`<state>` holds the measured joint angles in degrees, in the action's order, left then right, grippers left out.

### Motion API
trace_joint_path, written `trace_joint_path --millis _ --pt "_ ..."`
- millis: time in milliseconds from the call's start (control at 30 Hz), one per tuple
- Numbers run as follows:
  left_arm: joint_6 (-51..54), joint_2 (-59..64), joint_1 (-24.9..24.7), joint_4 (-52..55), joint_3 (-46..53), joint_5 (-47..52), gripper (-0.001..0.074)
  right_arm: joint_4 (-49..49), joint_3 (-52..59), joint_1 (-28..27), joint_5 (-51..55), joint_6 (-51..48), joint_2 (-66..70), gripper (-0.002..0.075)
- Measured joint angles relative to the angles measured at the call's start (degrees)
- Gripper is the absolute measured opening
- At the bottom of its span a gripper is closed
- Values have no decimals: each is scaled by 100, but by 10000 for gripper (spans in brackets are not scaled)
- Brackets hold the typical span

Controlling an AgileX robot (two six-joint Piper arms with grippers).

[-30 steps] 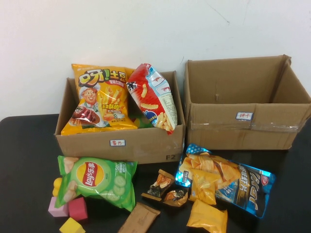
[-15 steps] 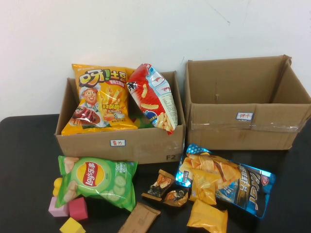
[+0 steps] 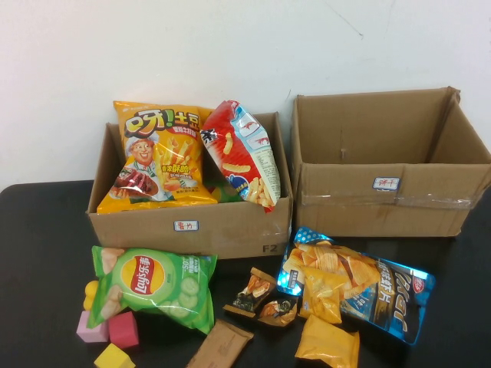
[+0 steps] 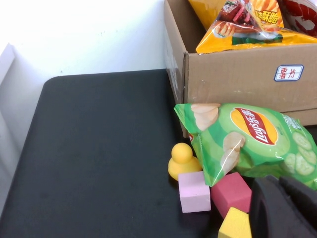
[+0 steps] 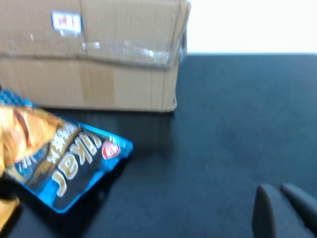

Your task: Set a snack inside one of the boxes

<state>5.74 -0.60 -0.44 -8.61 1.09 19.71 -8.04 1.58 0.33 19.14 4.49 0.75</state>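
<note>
The snack, a red crinkly bag (image 3: 239, 153) with white and blue panels, stands tilted inside the brown cardboard box (image 3: 230, 222) with the small red-character label (image 3: 186, 225). It leans next to a yellow fries bag (image 3: 157, 156). A corner of the red bag (image 4: 303, 12) shows in the left wrist view. My left gripper (image 4: 280, 182) is shut and empty, low beside the green Lay's bag (image 4: 247, 144) and the foam blocks. My right gripper (image 5: 276, 188) is shut and empty, over bare black table to the right of the blue chip bag (image 5: 64, 163). Neither arm appears in the high view.
A wider taped box (image 3: 391, 165) stands empty at the right. In front of the boxes lie the Lay's bag (image 3: 153, 284), a blue-and-orange chip bag (image 3: 353, 287), small wrapped snacks (image 3: 265, 299), an orange packet (image 3: 328, 343), a brown packet (image 3: 221, 345), foam blocks (image 3: 113, 330) and a yellow duck (image 4: 182, 161).
</note>
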Motion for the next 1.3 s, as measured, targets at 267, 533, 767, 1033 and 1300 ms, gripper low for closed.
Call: trace_joint_path --millis 267,533,767,1033,1300 --pt "0 0 0 0 0 0 -1 240 0 -62 41 -591 -130 -1" --pt "15 0 0 0 0 0 -1 301 0 -62 41 -694 -130 -1" --pt "15 0 0 0 0 0 -1 326 0 -62 41 -716 -130 -1" --pt "15 0 0 0 0 0 -1 349 0 -62 41 -729 -130 -1" --pt "15 0 0 0 0 0 -1 359 0 -62 41 -732 -130 -1"
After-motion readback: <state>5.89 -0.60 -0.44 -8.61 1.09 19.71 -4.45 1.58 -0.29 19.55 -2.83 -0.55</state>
